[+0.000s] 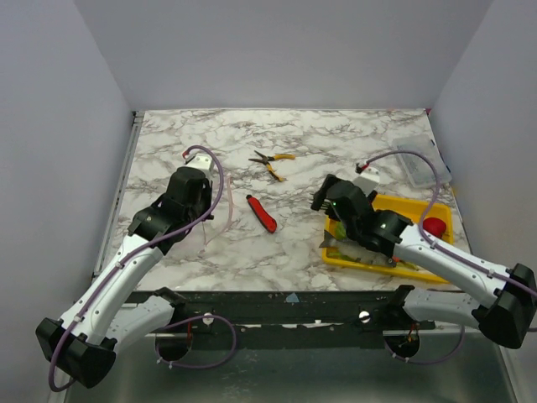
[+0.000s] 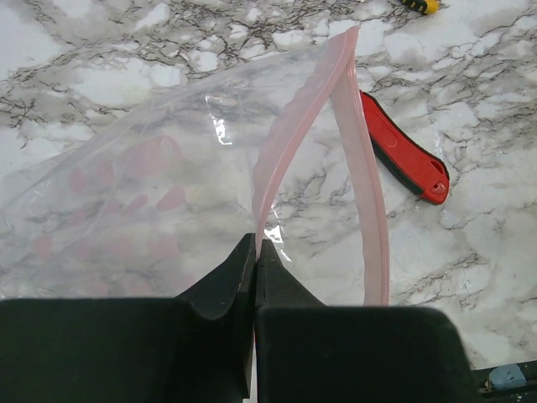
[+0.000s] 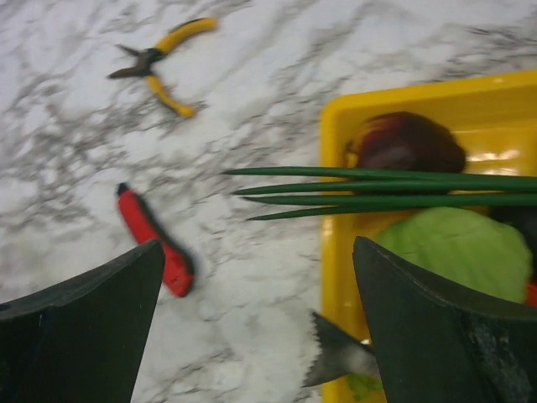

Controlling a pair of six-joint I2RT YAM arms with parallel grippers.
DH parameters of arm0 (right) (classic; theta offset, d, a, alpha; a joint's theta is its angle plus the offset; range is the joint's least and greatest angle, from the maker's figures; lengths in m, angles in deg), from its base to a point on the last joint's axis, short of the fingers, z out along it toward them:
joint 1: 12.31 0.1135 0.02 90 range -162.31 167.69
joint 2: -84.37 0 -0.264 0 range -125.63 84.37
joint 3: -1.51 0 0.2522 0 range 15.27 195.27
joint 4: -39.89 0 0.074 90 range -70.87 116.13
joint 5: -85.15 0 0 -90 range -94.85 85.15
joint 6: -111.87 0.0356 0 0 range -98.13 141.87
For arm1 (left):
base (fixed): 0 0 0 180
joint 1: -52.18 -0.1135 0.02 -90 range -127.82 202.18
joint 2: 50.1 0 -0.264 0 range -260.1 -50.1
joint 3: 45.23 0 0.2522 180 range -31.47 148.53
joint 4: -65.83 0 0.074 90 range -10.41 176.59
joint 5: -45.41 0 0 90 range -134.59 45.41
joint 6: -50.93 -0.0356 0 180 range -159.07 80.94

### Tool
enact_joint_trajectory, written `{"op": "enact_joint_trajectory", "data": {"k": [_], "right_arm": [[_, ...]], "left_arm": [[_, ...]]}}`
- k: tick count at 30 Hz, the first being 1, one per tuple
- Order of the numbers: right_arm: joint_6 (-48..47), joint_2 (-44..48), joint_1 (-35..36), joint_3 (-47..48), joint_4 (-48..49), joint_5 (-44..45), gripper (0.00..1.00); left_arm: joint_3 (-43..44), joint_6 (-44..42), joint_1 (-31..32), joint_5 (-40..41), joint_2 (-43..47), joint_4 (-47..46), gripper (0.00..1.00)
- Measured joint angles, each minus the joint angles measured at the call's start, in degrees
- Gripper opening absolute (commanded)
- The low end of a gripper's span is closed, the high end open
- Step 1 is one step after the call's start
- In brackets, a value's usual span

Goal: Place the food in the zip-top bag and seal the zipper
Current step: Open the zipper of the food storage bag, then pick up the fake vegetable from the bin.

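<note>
The clear zip-top bag (image 2: 151, 193) hangs over the marble with its mouth gaping; the pinkish zipper (image 2: 289, 126) runs in two strips. My left gripper (image 2: 255, 252) is shut on one strip of the zipper; in the top view it (image 1: 204, 220) sits at the table's left. My right gripper (image 3: 256, 252) is open over the left rim of the yellow tray (image 3: 336, 252). In the tray lie green spring onions (image 3: 377, 189), a green cabbage (image 3: 457, 248), a purple aubergine (image 3: 407, 143) and a grey fish whose tail (image 3: 336, 357) pokes out. A red tomato (image 1: 434, 226) shows in the top view.
A red-handled knife (image 1: 262, 213) lies between the arms and shows in the left wrist view (image 2: 403, 151) and the right wrist view (image 3: 155, 239). Yellow-handled pliers (image 1: 273, 162) lie further back. A small clear plastic box (image 1: 424, 170) stands at the far right.
</note>
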Motion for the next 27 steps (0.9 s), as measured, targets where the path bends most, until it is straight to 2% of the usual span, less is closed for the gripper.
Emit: {"op": "enact_joint_trajectory", "data": {"k": [3,10,14,19,23,26,27], "right_arm": [[1.5,3.0,-6.0,-3.7,-5.2,0.2,1.0],[2.3,4.1,-17.1,-7.1,-12.3,-0.5,1.0],[2.3,2.5,-18.3,-7.9,-14.0,-0.7,1.0],[2.3,-4.3,-18.3,-8.0,-13.4,-3.4,0.99],[2.9,-5.9,-18.3,-9.4,-10.0,-5.7,0.92],[3.1,-4.7,-18.3,-10.3,-9.2,-5.8,0.73],[3.1,-3.8,-18.3,-10.5,-9.2,-5.9,0.63]], "left_arm": [[0.0,0.0,0.0,-0.2,0.0,0.0,0.0],[0.0,0.0,0.0,-1.5,0.0,0.0,0.0],[0.0,0.0,0.0,-2.5,0.1,-0.1,0.0],[0.0,0.2,0.0,-3.9,0.2,-0.2,0.0],[0.0,0.2,0.0,-4.4,0.2,-0.4,0.0],[0.0,0.2,0.0,-4.6,0.2,-0.5,0.0],[0.0,0.2,0.0,-4.7,0.1,-0.5,0.0]]}}
